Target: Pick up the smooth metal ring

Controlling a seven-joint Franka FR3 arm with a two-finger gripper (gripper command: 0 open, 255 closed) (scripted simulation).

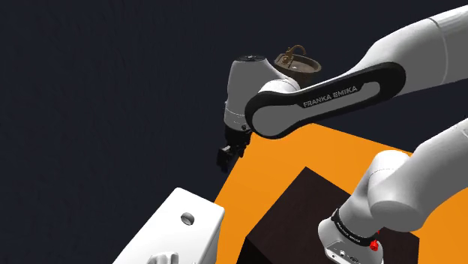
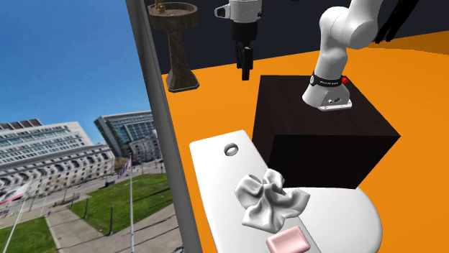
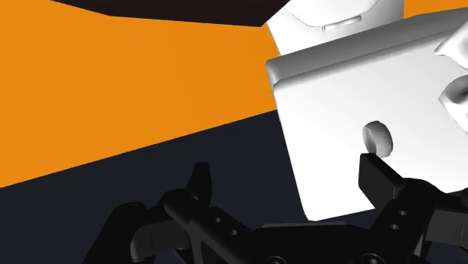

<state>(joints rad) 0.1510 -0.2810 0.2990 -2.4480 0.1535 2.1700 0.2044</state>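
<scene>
I have the gripper up in the air with its two fingers wide apart, and it holds nothing. I keep it open like that so it is ready to go around the ring. The small pale ring lies flat, hole up, on the white top, below the gripper and a little off to one side. In the wrist view it lines up with one finger, not with the gap between the two, so I think the gripper must slide over before it goes down. The ring sits near the end of the top closest to the gripper. The crumpled cloth and the pink soap lie farther along, well apart from it, so the fingers have room. The arm reaches out from the stand with its elbow bent. Its hand hangs over the orange floor, pointing down and tipped a bit toward the white top.
</scene>
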